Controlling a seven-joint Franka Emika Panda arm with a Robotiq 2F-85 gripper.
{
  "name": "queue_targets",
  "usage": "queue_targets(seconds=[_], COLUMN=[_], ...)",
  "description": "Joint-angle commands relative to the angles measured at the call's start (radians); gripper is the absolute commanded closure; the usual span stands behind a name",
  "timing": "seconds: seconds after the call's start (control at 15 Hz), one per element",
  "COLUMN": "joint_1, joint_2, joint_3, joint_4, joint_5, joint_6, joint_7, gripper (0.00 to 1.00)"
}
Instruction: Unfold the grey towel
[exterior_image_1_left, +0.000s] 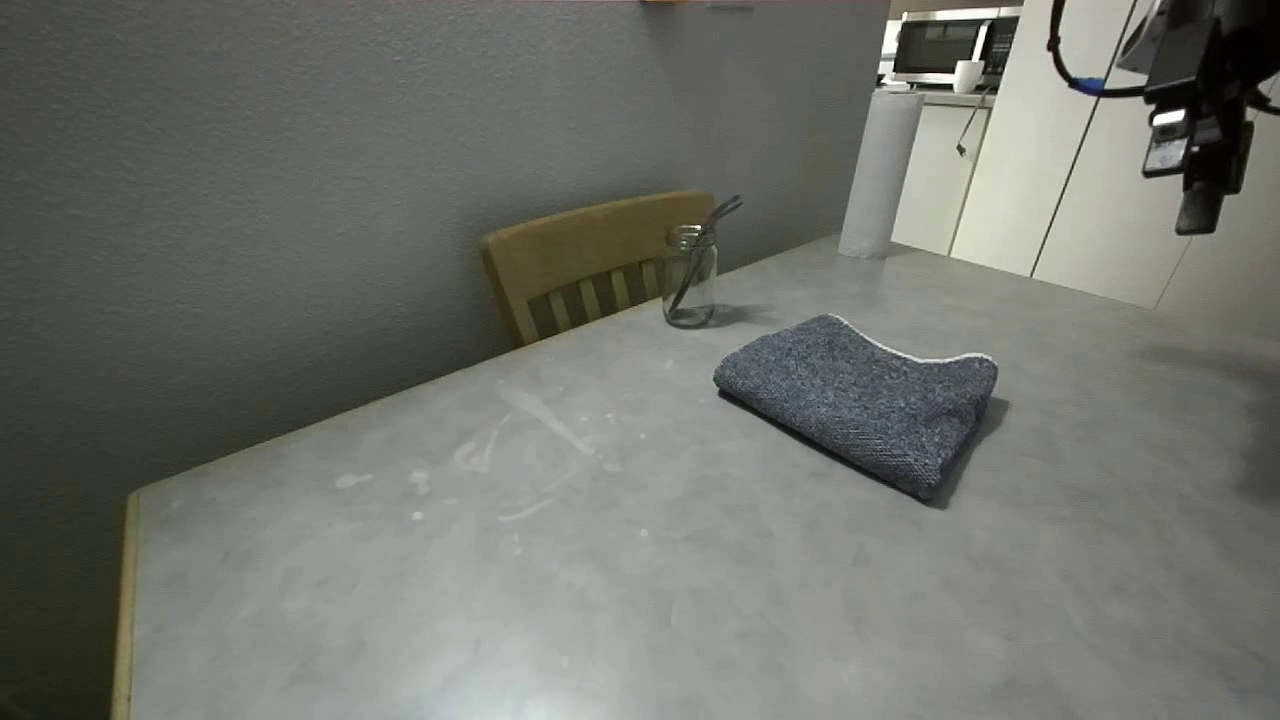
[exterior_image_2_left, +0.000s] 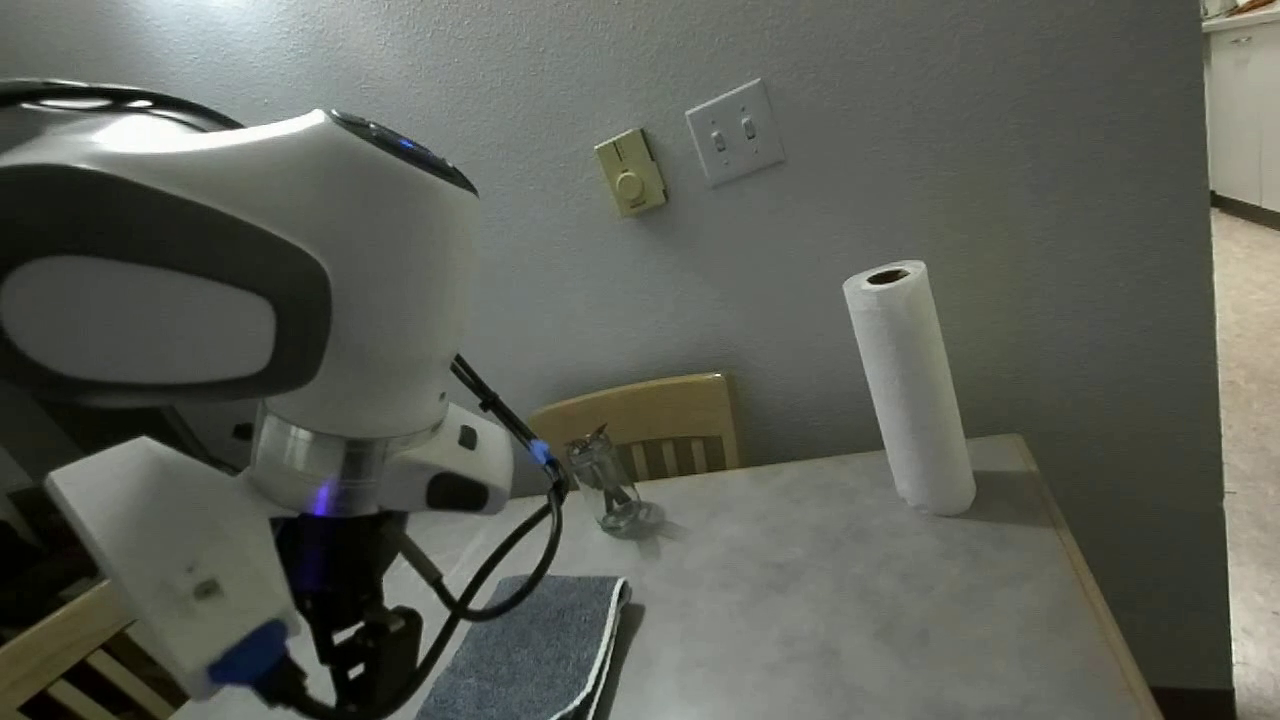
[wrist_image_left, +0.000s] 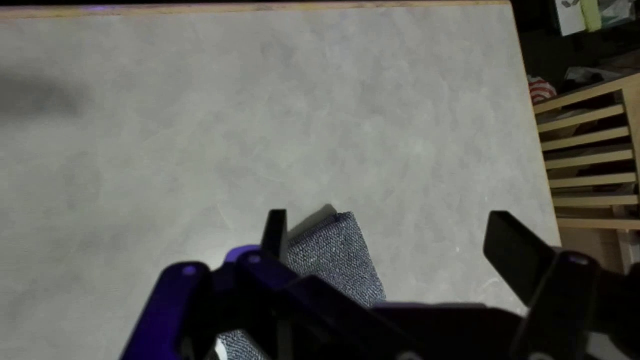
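the towel (exterior_image_1_left: 860, 405) lies folded on the desk (exterior_image_1_left: 400, 600), its pale hem along one edge. the jaws stand wide apart in the wrist view, holding nothing, above the desk and away from the towel. near the towel a jar (exterior_image_1_left: 706, 290) holds thin dark sticks (exterior_image_1_left: 723, 211); a paper roll (exterior_image_2_left: 912, 395) stands on end, well apart from the jar. a chair (exterior_image_1_left: 590, 240) shows past the desk's edge.

Table (exterior_image_1_left: 420, 610): beneath the jaws.
Left of the jaws, in an exterior view:
Towel (exterior_image_1_left: 860, 405): on the table, lower than the jaws.
Jar (exterior_image_1_left: 684, 292): on the table, past the towel; sticks (exterior_image_1_left: 715, 218) in it.
Chair (exterior_image_1_left: 600, 240): behind the jar, past the table.
Paper roll (exterior_image_1_left: 882, 175): on the table.
Microwave (exterior_image_1_left: 935, 46): in the background; cup (exterior_image_1_left: 967, 76) before it.
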Motion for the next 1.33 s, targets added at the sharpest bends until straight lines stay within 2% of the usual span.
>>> queue_targets(seconds=[0.0,0.13,0.2,0.6,0.73,1.0,1.27], joint_1=[-0.043,-0.063,-0.050,-0.062,-0.070,-0.132,-0.223], joint_2=[0.088,0.108,0.071,0.096,0.114,0.194,0.286], joint_3=[0.031,0.044,0.047,0.054,0.051,0.044,0.050], joint_4=[0.036,0.055,0.017,0.040,0.052,0.090,0.141], joint_5=[0.034,0.046,0.011,0.020,-0.005,0.009,0.024], joint_6=[0.023,-0.038,0.010,-0.015,0.009,0.062,0.041], joint_7=[-0.046,-0.093,-0.049,-0.069,-0.110,-0.363,-0.611], gripper=[0.00,0.00,0.00,0.00,0.00,0.00,0.00])
